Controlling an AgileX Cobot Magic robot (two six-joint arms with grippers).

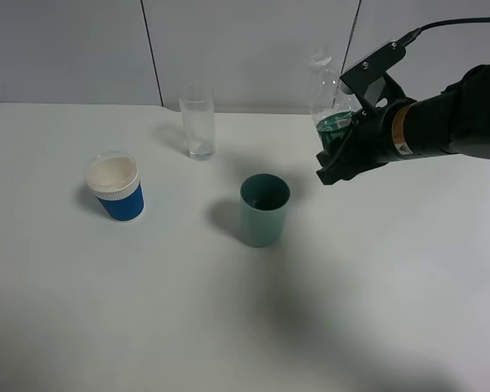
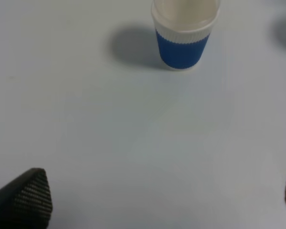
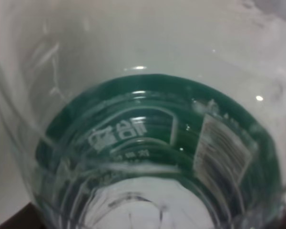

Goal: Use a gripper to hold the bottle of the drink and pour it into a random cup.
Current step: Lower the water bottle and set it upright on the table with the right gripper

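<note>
Overhead: right gripper (image 1: pixel 336 157) is clamped tight on the bottle (image 1: pixel 327 96), which is held neck-up above the table (image 1: pixel 106 327) at upper right of frame. The cup (image 1: pixel 265 211) stands mid-frame, below-left of the bottle and apart from it.

Right wrist cam: bottle wall and green label fill the frame; cup not in shot.

Left wrist cam: left gripper (image 2: pixel 164 193) spread wide and holding nothing, with the blue paper cup (image 2: pixel 183 40) ahead.

Overhead again: the glass (image 1: pixel 198 121) is at upper centre and the paper cup is at left. The cup has open tabletop on all sides, widest toward the lower edge.
</note>
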